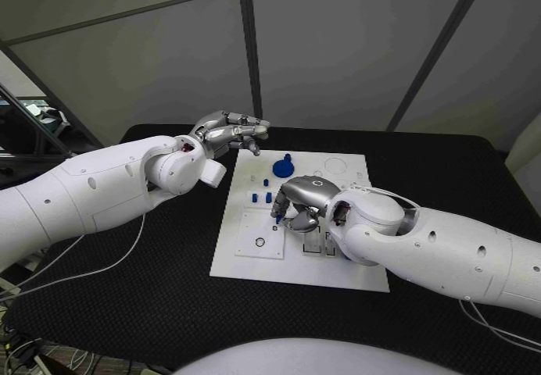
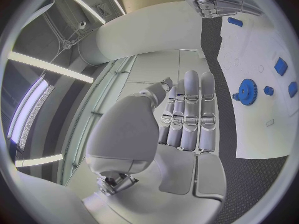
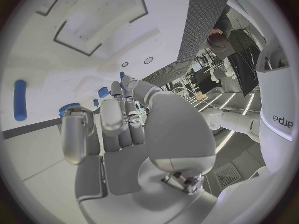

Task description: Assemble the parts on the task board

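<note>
The white task board (image 1: 254, 258) lies in the middle of the black table. A blue gear (image 1: 283, 166) and several small blue parts (image 1: 267, 183) sit on its far half; the left wrist view shows the gear (image 2: 247, 91) and small parts (image 2: 281, 65) too. My right hand (image 1: 300, 205) hovers low over the board's middle, fingers partly curled, closed on a small part. That part is a slim blue peg (image 1: 277, 221), pinched between the fingertips and thumb (image 3: 20, 100). My left hand (image 1: 231, 130) is raised off the board's far left corner, its fingers (image 2: 190, 109) straight, side by side and holding nothing.
Rectangular recesses (image 1: 260, 244) and slots (image 1: 318, 242) mark the board's near half, and small round holes (image 1: 334, 166) lie at its far right. Black table (image 1: 439, 168) surrounds the board. Cables (image 1: 68, 273) trail over the table's left edge.
</note>
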Controlling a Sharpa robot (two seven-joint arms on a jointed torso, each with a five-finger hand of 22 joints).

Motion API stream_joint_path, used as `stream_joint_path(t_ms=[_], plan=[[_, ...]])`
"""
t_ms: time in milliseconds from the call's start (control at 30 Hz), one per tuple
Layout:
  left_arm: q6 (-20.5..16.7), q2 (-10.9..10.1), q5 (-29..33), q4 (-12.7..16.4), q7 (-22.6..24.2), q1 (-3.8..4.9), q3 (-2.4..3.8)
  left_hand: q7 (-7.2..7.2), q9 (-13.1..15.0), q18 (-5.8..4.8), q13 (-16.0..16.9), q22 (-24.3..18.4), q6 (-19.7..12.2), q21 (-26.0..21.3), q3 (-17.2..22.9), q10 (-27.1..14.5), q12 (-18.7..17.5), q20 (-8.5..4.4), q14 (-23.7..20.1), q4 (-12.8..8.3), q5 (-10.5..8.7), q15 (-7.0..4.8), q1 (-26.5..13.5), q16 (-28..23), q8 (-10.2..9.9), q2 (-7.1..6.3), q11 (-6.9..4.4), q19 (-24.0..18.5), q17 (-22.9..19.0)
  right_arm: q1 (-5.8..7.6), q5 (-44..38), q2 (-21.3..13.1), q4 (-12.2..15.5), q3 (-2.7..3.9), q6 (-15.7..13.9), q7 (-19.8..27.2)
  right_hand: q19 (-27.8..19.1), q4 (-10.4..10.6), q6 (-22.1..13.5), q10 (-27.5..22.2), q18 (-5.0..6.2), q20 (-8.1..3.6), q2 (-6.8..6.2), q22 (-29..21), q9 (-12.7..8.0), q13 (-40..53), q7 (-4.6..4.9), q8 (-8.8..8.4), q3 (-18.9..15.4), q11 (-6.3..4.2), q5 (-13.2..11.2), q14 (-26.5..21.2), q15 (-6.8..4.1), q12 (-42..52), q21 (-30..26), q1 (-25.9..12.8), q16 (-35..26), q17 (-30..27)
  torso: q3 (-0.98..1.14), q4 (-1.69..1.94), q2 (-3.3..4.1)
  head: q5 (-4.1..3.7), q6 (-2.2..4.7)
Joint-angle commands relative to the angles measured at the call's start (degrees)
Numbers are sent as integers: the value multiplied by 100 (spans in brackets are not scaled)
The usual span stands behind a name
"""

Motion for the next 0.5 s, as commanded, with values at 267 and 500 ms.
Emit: stream_joint_path(t_ms=[267, 500], plan=[[60, 16, 34, -6, 17, 10, 5, 26, 8, 60, 7, -10, -41, -31, -16, -36, 5, -1, 22, -18, 19, 11, -21, -37, -29, 26, 28, 33, -8, -109, 3, 39, -20, -4, 135, 91, 210, 31, 14, -4, -27, -29, 2, 792, 3, -11, 16, -8, 20, 23, -40, 115, -32, -32, 16, -51, -2, -26, -2, -1, -4, 23, -51], [69, 13, 34, -12, 11, 10, 5, 26, 8, 60, 7, -10, -41, -31, -16, -36, 5, -1, 22, -18, 19, 11, -21, -37, -29, 26, 28, 33, -8, -127, 3, 51, -37, -4, 96, 92, 204, 35, 12, -8, -24, -29, 2, 783, 3, -12, 17, -10, 20, 25, -41, 113, -31, -32, 8, -59, -6, -34, -1, -5, -5, 32, -54]])
